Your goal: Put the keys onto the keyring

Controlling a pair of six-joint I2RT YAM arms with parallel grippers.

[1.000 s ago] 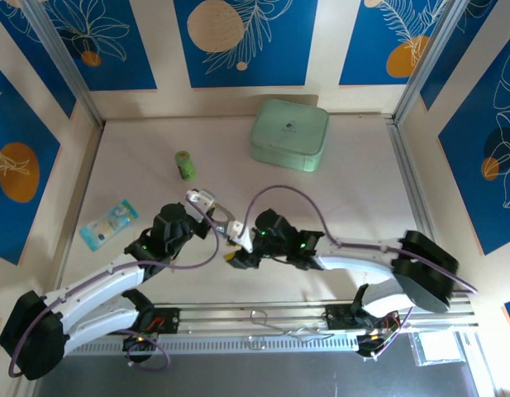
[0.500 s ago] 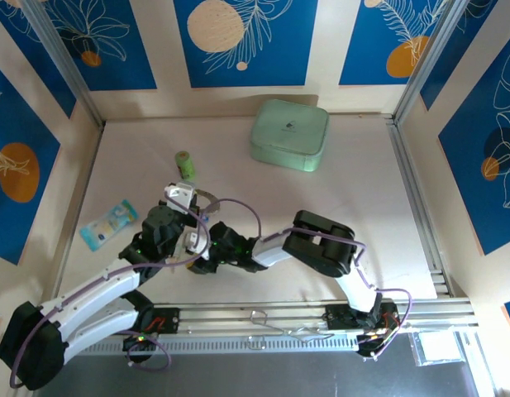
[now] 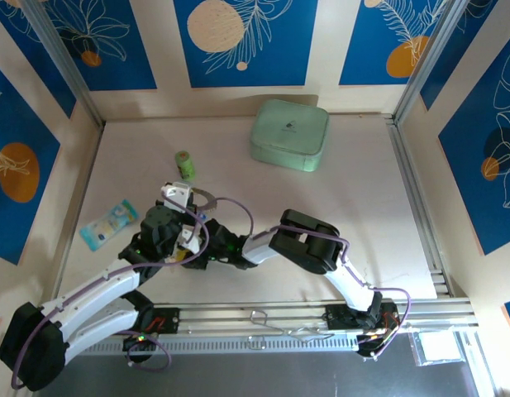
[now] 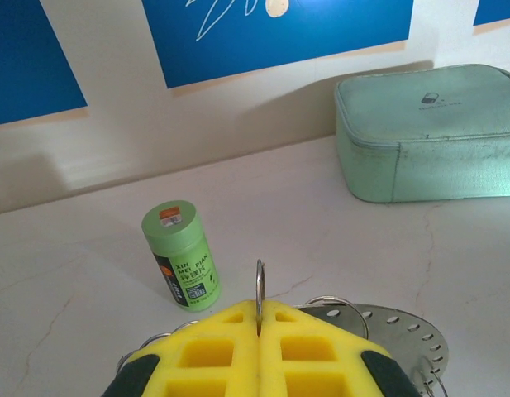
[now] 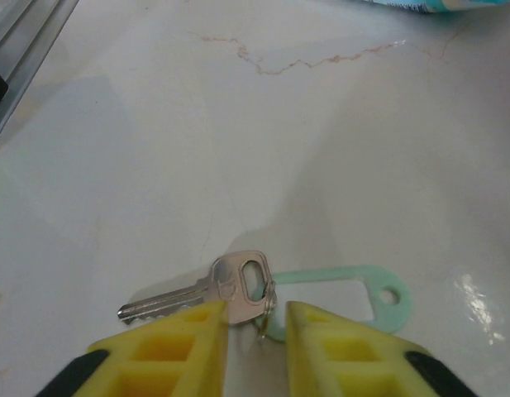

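Between parted right gripper (image 5: 256, 311) jaws the key (image 5: 207, 289) lies shaft-leftward — left gripper (image 4: 259, 314) pinches the keyring (image 4: 259, 281).

Bystanders on my table

On the pale, veined tabletop (image 3: 362, 198) I see a mint-green zipped case (image 3: 289, 134) lying flat near the back wall. A small green canister (image 3: 184, 165) stands upright well to its left (orange patch on its lid). A blue-and-white packet (image 3: 108, 223) lies by the left edge, and blue leaf-print panels (image 3: 238, 41) line the walls.
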